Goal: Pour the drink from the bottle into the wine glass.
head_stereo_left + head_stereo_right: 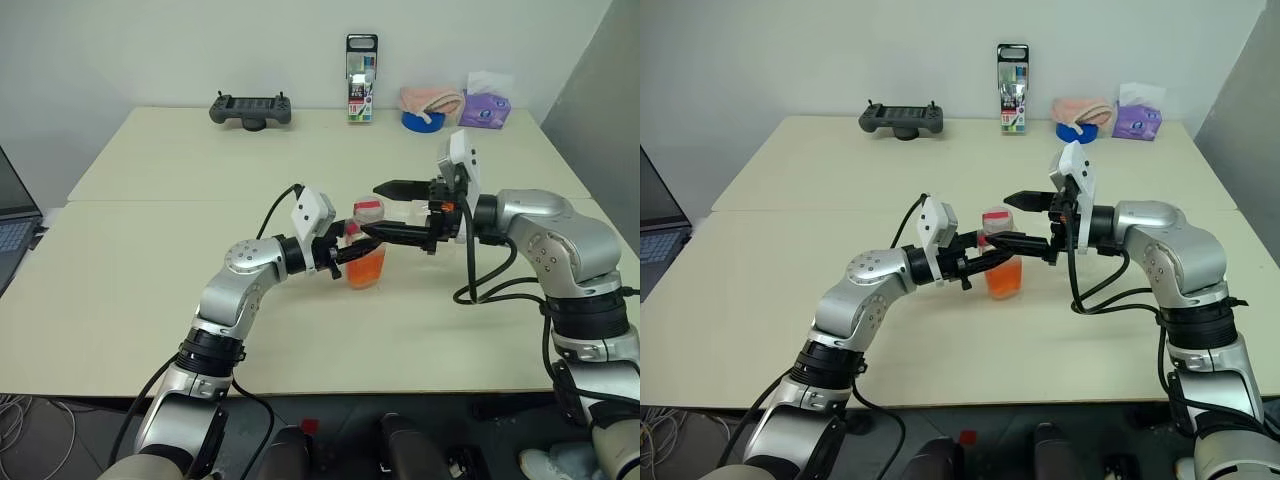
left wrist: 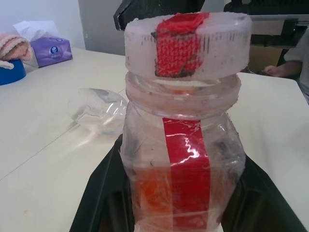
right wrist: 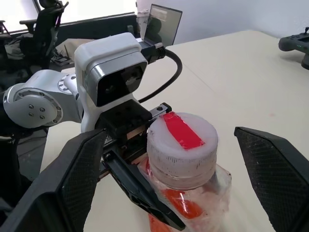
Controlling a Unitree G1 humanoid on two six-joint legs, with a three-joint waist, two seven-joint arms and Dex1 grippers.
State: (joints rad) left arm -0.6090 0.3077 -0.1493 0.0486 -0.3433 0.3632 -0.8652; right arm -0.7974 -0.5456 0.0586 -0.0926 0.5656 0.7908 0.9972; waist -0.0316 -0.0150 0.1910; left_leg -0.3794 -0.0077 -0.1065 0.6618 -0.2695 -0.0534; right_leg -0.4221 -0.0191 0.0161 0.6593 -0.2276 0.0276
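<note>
The left gripper (image 1: 975, 262) pinches the bottle (image 1: 1003, 268) mid-table; the right gripper (image 3: 169, 193) is spread wide around its cap (image 3: 182, 143), on a beige table (image 1: 150, 300).

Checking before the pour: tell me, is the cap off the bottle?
No, the pinkish-white cap sits on the bottle, between the right gripper's open jaws.

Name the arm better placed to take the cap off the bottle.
Right. The right gripper has its fingers spread to either side of the cap, apart from it. The left gripper is busy, shut on the bottle, holding it upright.
</note>
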